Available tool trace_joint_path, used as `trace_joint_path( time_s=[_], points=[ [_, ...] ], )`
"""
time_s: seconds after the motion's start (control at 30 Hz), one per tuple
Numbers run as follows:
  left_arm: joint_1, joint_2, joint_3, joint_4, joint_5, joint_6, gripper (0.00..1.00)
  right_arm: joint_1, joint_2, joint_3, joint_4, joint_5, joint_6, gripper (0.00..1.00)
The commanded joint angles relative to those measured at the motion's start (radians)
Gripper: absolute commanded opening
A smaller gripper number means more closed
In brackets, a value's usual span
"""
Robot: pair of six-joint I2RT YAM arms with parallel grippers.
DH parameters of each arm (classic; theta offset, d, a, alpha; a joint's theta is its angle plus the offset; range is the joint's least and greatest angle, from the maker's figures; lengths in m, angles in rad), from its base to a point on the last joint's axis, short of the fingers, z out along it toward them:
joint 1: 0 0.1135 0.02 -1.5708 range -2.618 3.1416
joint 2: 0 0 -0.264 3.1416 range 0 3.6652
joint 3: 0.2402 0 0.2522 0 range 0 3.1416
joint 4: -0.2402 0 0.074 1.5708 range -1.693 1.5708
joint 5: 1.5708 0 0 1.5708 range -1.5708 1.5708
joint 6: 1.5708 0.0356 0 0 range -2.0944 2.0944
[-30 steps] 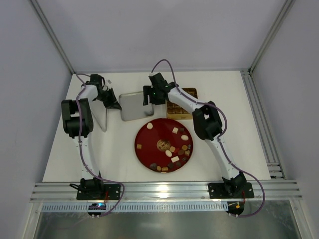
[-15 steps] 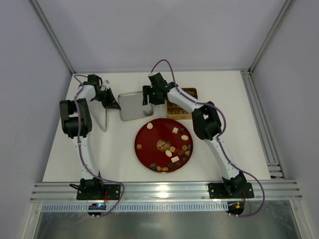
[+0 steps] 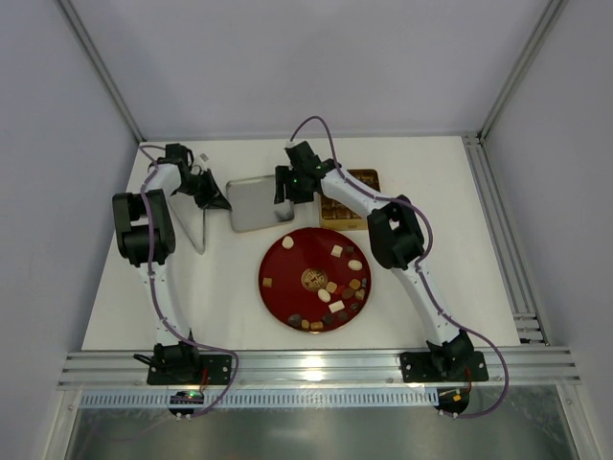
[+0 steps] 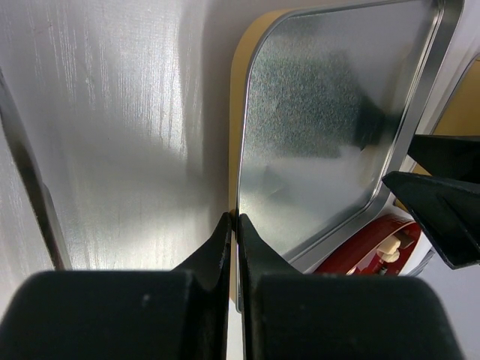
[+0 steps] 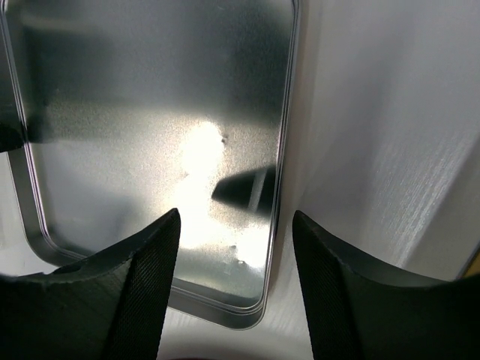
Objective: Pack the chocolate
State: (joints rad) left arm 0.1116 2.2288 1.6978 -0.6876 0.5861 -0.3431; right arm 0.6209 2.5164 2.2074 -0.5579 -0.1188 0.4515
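The chocolate, several small brown and cream pieces, lies on the round red plate at the table's middle. Several cream pieces show in the left wrist view. The square gold tin stands behind the plate, partly hidden by my right arm. A silver lid lies left of it, inner side up. My left gripper is shut on the lid's left rim. My right gripper is open above the lid's right edge, its fingers straddling it without touching.
A thin grey strip lies on the table left of the lid. The red plate's rim sits close in front of the lid. An aluminium rail runs along the table's right side.
My left arm's elbow has drifted slightly left and the lid has shifted a little with it. The right arm and the chocolates have not moved.
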Motion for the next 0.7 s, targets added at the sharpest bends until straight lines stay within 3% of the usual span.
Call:
trace_joint_path(
  time_s=[0.0, 0.3, 0.5, 0.67],
  points=[
    [0.007, -0.021, 0.022, -0.006, 0.047, -0.016, 0.0, 0.0, 0.009, 0.044, 0.012, -0.019, 0.016, 0.62],
    [0.008, -0.018, 0.017, -0.006, 0.052, -0.016, 0.0, 0.002, 0.021, 0.048, 0.023, -0.028, 0.024, 0.5],
    [0.007, -0.014, 0.017, -0.004, 0.05, -0.016, 0.0, -0.003, 0.018, 0.043, 0.033, -0.038, 0.027, 0.36],
    [0.007, -0.006, 0.017, -0.004, 0.047, -0.014, 0.0, -0.007, 0.002, 0.032, 0.05, -0.044, 0.033, 0.17]
  ],
)
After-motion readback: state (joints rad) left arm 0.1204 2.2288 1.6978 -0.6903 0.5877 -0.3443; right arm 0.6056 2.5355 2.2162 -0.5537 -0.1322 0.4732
